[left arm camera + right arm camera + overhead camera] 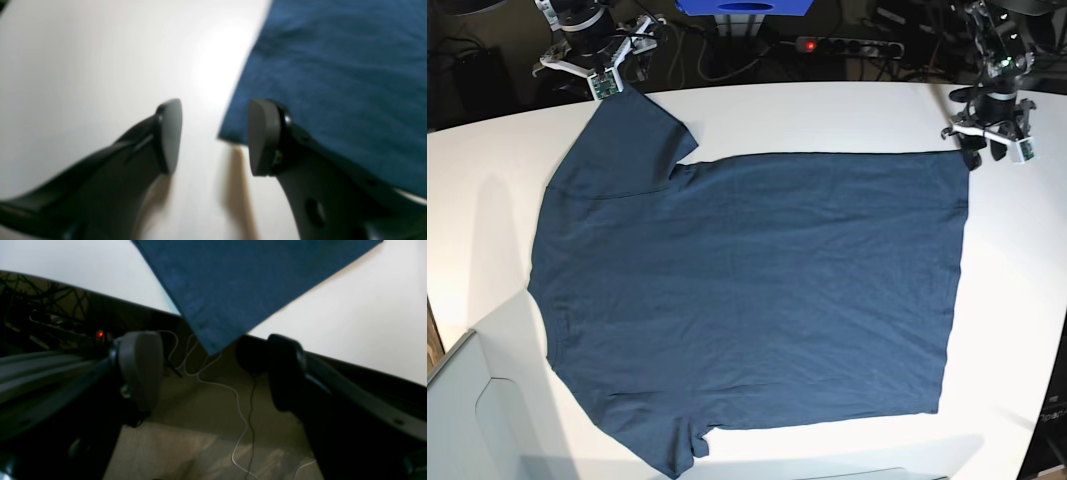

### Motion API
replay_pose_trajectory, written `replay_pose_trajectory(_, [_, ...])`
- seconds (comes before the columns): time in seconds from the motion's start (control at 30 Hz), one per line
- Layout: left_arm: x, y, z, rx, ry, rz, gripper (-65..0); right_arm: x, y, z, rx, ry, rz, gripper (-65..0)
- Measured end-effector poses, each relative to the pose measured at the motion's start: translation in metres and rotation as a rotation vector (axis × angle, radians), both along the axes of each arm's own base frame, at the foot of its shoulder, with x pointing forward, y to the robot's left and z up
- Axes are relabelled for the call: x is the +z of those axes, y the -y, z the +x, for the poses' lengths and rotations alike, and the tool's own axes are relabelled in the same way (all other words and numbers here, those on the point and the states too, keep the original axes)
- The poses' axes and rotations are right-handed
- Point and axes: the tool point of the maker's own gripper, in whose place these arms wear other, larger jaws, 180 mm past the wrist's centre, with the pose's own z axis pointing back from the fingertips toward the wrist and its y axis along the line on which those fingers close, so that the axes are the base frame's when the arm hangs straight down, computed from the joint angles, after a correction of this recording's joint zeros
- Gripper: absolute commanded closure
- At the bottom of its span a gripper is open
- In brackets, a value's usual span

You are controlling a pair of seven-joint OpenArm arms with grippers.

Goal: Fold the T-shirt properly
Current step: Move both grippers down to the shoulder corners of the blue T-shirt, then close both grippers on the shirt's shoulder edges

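The dark navy T-shirt [747, 290] lies spread flat on the white table [847, 115], neck to the left and hem to the right. My left gripper [992, 143] hovers at the far hem corner. In the left wrist view it [215, 135] is open, and the T-shirt [333, 73] corner lies on the table beside the right finger, ungripped. My right gripper [612, 78] is at the far sleeve tip by the table's back edge. In the right wrist view it [211, 370] is open, and the sleeve tip of the T-shirt [233, 283] hangs over the edge just above the gap.
A power strip with a red light [809, 45] and a blue object [742, 6] sit behind the table. Cables [233, 396] trail on the floor below the back edge. A pale grey bin [467, 420] stands at the bottom left.
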Motion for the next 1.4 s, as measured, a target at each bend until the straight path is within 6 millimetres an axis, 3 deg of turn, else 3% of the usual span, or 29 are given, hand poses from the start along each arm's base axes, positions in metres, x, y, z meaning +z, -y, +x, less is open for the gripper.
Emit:
replay_pose_trajectory(0.33, [-0.026,-0.001,-0.002,0.03,-0.041,-0.046,-30.4,0.0,0.0,0.0,-0.001,0.0,0.0,-46.2])
replay_pose_trajectory(0.67, [-0.028,0.008,0.003,0.008,-0.032,-0.058,-29.7,0.0,0.0,0.0,-0.003,-0.001,0.002,-46.2])
replay_pose_trajectory(1.23, [-0.031,0.024,0.011,-0.035,-0.027,-0.079,0.0,0.001,0.001,0.006,-0.008,0.015,0.0,-47.0])
replay_pose_trajectory(1.4, [-0.03,0.022,0.009,-0.032,-0.031,-0.076,0.0,0.004,-0.001,0.015,-0.015,0.042,0.008,-47.2])
